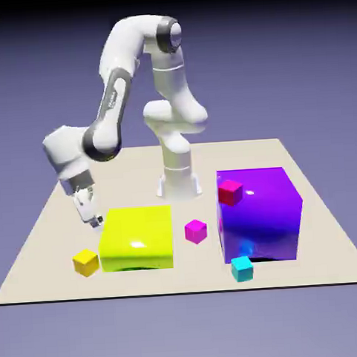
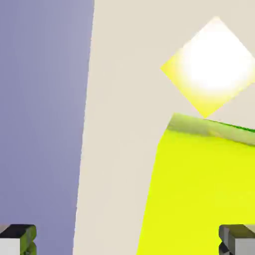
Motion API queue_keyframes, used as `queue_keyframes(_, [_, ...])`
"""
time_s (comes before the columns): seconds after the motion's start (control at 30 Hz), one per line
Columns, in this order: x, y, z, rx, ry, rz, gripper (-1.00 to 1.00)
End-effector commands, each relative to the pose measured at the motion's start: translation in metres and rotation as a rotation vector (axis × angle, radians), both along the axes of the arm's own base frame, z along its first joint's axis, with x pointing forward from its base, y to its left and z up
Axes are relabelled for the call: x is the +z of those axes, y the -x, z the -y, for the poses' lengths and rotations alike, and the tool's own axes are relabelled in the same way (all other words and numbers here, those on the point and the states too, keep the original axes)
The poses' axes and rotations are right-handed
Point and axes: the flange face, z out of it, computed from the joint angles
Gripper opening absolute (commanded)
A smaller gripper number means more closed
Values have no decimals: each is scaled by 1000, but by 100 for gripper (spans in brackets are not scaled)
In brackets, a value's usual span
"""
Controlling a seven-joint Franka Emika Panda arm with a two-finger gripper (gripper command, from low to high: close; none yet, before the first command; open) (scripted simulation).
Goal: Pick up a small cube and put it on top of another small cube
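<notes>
One small yellow cube (image 1: pixel 85 262) sits on the beige tabletop (image 1: pixel 37 249) near its front edge, toward the exterior view's left, just beside the lower left corner of the large glossy yellow block (image 1: pixel 137 238) without clearly touching it. In the hand view the same small cube (image 2: pixel 209 67) appears as a bright, washed-out diamond in the upper right, with the big yellow block (image 2: pixel 199 199) filling the lower right below it.

Above and behind the cube, the tool (image 1: pixel 88 214) hangs over the tabletop with nothing between its fingers; it is spread wide, the two grey fingertips (image 2: pixel 17 238) standing at opposite bottom corners of the hand view. It is apart from the small cube and close to the big block's upper left corner.

Further toward the exterior view's right lie a magenta cube (image 1: pixel 196 230) on the tabletop between the two large blocks, a large purple block (image 1: pixel 259 214), a red cube (image 1: pixel 230 192) on top of the purple block's left part, and a cyan cube (image 1: pixel 242 267) at its front lower edge.
</notes>
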Motion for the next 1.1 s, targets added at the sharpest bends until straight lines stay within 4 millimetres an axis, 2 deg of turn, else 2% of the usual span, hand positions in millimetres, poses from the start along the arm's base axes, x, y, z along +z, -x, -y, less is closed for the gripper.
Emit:
queue_keyframes(0.0, [-11, 5, 11, -60, -57, -14, 0])
queue_keyframes(0.27, [-97, 56, 92, -509, -511, -62, 0])
queue_keyframes(0.3, [-97, 56, 92, -509, -511, -62, 0])
queue_keyframes(0.4, [-147, 31, 60, -509, -511, -62, 0])
queue_keyframes(0.43, [-147, 31, 60, -509, -511, -62, -100])
queue_keyframes(0.47, [-147, 31, 60, -509, -511, -62, -100])
queue_keyframes(0.53, [-112, 48, 83, -508, -511, -61, -100])
queue_keyframes(0.57, [-98, 50, 88, -491, -511, -64, -100])
queue_keyframes(0.6, [-97, 28, 71, -408, -506, -66, -100])
queue_keyframes(0.63, [-88, 14, 68, -338, -485, -49, -100])
queue_keyframes(0.7, [-56, -24, 57, -165, -439, -30, -100])
queue_keyframes(0.73, [-53, -48, 33, -76, -437, -55, -100])
queue_keyframes(0.8, [-53, -91, -28, 97, -440, -118, -100])
queue_keyframes(0.9, [-50, -141, -127, 352, -426, -207, -100])
queue_keyframes(0.97, [-46, -163, -197, 517, -406, -260, -100])
queue_keyframes(1.07, [-38, -181, -303, 759, -360, -330, -100])
